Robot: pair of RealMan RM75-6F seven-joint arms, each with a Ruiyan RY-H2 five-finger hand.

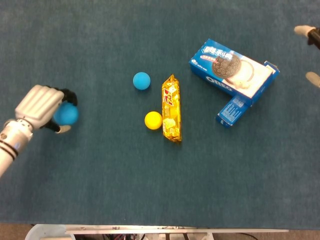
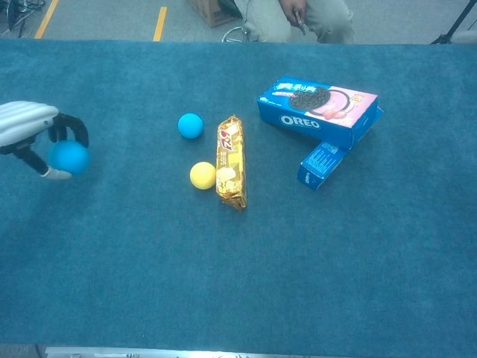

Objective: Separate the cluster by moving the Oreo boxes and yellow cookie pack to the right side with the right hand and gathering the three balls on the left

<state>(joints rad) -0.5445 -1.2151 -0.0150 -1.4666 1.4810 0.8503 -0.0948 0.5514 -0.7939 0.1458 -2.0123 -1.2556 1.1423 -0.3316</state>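
While the left hand [image 1: 42,107] grips a blue ball [image 1: 66,114] well left of the yellow cookie pack [image 1: 171,108], that pack sits unmoved — second blue ball [image 1: 141,80] and yellow ball [image 1: 153,120] beside it, Oreo boxes [image 1: 233,78] to its right; right hand [image 1: 312,55] barely visible — state unclear.

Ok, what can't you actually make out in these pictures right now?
- Right hand: head view's right edge cuts it; only fingertips show, so open or closed is unclear. Chest view misses it.
- Blue ball in the left hand: partly covered by the fingers.
- Small Oreo box: print too small.
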